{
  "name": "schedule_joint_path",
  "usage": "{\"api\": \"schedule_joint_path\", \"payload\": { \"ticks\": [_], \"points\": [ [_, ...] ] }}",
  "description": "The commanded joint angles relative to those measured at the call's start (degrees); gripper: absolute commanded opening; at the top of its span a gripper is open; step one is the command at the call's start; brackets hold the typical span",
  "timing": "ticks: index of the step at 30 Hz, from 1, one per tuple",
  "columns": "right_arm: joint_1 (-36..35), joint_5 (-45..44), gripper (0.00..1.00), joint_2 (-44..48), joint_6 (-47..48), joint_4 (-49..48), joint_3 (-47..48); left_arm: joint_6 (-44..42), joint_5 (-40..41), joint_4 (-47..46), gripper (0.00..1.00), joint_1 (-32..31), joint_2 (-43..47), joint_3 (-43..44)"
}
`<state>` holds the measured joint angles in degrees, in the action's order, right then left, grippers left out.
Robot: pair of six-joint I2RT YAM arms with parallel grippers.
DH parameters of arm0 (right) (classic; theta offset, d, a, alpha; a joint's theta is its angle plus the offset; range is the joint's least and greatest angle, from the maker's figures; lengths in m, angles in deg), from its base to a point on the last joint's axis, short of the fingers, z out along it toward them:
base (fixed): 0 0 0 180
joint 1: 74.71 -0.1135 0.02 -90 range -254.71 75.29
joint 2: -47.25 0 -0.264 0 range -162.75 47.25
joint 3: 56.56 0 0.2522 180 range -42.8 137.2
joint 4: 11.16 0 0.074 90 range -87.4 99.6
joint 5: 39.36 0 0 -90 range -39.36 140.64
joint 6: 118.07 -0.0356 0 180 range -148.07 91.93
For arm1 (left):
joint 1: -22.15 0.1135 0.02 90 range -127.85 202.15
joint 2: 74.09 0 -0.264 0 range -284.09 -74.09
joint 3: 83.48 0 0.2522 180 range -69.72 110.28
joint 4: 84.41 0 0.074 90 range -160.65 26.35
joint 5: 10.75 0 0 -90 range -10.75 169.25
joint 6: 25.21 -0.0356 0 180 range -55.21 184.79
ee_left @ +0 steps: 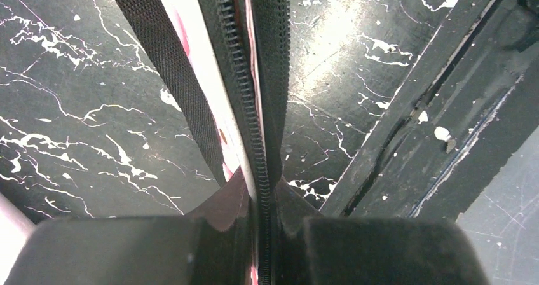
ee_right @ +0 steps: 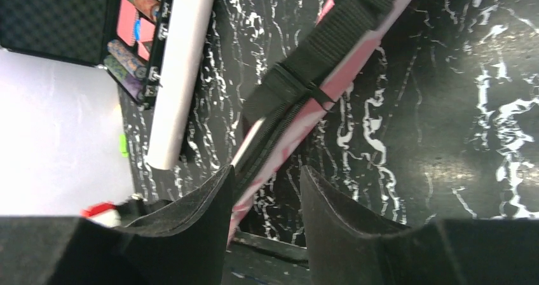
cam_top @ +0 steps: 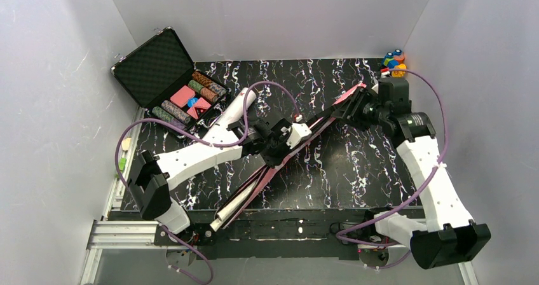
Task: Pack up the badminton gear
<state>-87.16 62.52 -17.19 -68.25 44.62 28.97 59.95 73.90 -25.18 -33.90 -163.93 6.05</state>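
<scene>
The pink "SPORT" cover (cam_top: 299, 142) lies diagonally across the table, tilted on edge, its narrow end at the front edge. My left gripper (cam_top: 279, 146) is shut on its middle. In the left wrist view the gripper (ee_left: 270, 221) pinches the black zipper edge (ee_left: 245, 94), with the black strap (ee_left: 165, 62) beside it. My right gripper (cam_top: 356, 104) is open at the cover's far end. In the right wrist view (ee_right: 267, 177) the cover's edge (ee_right: 286, 139) passes between the jaws, close to the left finger. The white tube (cam_top: 238, 107) lies left of the cover. No rackets or shuttlecocks show.
The open black poker chip case (cam_top: 168, 75) stands at the back left, next to the tube. The small multicoloured toy (cam_top: 394, 62) sits in the back right corner. White walls close in the table on three sides.
</scene>
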Motion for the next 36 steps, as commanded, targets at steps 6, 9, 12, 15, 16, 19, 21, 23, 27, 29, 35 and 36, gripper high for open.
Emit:
{"api": "schedule_joint_path", "payload": {
  "ticks": [6, 9, 12, 15, 16, 19, 21, 23, 27, 29, 35, 36],
  "points": [
    [7.29, 6.36, 0.46, 4.65, 11.33, -8.04, -8.32, -1.37, -6.05, 0.17, 0.0, 1.3, 3.26, 4.51],
    [11.43, 13.87, 0.46, 4.06, 11.83, -11.49, -9.82, -1.62, -6.27, 0.37, 0.0, 1.45, 3.54, 4.33],
    [16.12, 22.89, 0.45, 2.7, 11.37, -17.2, -12.5, -1.71, -6.35, 0.62, 0.0, 1.47, 3.56, 4.53],
    [18.94, 30.96, 0.45, 0.9, 9.94, -22.19, -14.84, -1.82, -6.43, 0.77, 0.0, 1.54, 3.45, 4.66],
    [19.37, 33.08, 0.45, 0.42, 9.54, -23.82, -15.54, -1.9, -6.37, 0.82, 0.0, 1.48, 3.42, 4.7],
    [19.72, 35.77, 0.45, -0.59, 9.35, -25.72, -16.5, -2.07, -6.26, 0.91, 0.0, 1.53, 3.42, 4.74],
    [19.87, 36.21, 0.45, -0.97, 9.09, -26.18, -16.9, -2.1, -6.42, 0.92, 0.0, 1.61, 3.4, 4.76],
    [19.84, 36.76, 0.45, -1.11, 8.41, -27.42, -17.53, -2.1, -6.64, 0.84, 0.0, 1.69, 3.44, 4.91],
    [19.83, 37.29, 0.45, -1.66, 6.94, -29.75, -18.8, -2.01, -6.92, 0.78, 0.0, 1.8, 3.53, 5.1],
    [19.85, 37.51, 0.45, -2.19, 6.38, -30.35, -19.14, -2.09, -6.98, 0.98, 0.0, 1.8, 3.55, 5.19],
    [19.9, 37.8, 0.42, -3.04, 5.25, -31.47, -19.9, -2.19, -6.88, 1.27, 0.0, 2.0, 3.87, 5.42],
    [19.85, 37.92, 0.41, -3.24, 5.22, -31.32, -19.91, -2.19, -6.91, 1.24, 0.0, 2.0, 3.83, 5.36]
  ]
}}
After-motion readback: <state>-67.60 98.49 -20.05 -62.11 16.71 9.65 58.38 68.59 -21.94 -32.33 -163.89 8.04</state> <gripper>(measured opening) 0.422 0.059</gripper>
